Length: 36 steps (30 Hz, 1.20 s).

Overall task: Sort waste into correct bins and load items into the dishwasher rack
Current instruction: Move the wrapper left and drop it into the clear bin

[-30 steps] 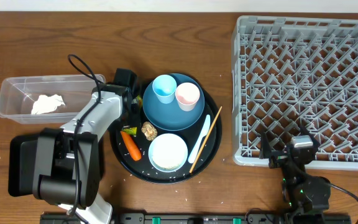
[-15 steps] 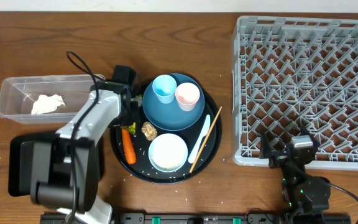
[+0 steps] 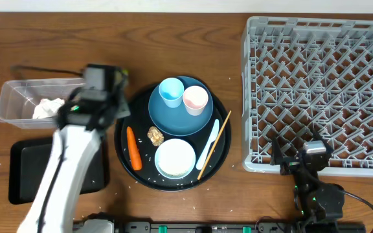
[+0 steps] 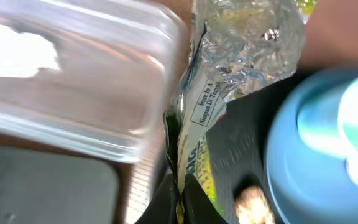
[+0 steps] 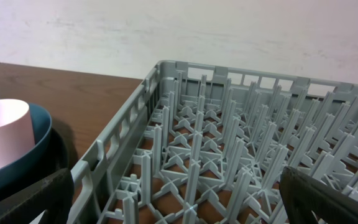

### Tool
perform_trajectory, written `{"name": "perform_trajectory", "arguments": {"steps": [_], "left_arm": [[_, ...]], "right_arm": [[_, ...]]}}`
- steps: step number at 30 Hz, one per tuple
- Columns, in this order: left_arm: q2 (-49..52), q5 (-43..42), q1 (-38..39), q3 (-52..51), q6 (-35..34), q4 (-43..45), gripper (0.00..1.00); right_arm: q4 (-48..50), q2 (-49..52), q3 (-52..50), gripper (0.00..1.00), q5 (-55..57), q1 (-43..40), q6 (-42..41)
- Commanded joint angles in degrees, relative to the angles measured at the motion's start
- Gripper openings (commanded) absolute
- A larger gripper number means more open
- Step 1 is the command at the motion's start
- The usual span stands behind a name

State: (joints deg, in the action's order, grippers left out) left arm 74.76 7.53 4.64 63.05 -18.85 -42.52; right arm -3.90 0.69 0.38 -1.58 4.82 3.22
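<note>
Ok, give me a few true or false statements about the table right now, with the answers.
The left jaws are shut on the wrapper. True.
The pink cup sits in the rack. False: the pink cup stands on the blue plate; the rack holds no cup.
Crumpled paper lies in the clear tub. True.
The carrot lies in the white bowl. False: the carrot lies on the round black tray, beside the white bowl.
The right jaws stand open. True.
</note>
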Motion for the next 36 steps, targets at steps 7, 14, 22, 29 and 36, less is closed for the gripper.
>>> {"name": "perform_trajectory", "arguments": {"steps": [7, 14, 22, 29, 36], "left_arm": [[-3.72, -9.55, -21.46, 1.38, -10.27, 3.67, 0.06], [6.86, -24.94, -29.38, 1.38, -10.73, 6.19, 0.06], [16.5, -24.9, -29.07, 1.38, -7.32, 9.92, 0.06], [16.92, -24.9, -29.07, 1.38, -7.32, 10.86, 0.13], [14.01, -24.9, -29.05, 2.21, -7.1, 10.93, 0.55]], "right_arm": [[-0.2, -0.26, -0.09, 0.99, -0.35, -0.35, 0.5], [-0.2, -0.26, -0.09, 0.99, -0.35, -0.35, 0.5], [-0.2, -0.26, -0.09, 0.99, -0.35, -0.35, 0.5], [-0.2, -0.26, -0.09, 0.99, -0.35, -0.35, 0.5], [-0.2, -0.26, -0.09, 0.99, -0.35, -0.35, 0.5]]}}
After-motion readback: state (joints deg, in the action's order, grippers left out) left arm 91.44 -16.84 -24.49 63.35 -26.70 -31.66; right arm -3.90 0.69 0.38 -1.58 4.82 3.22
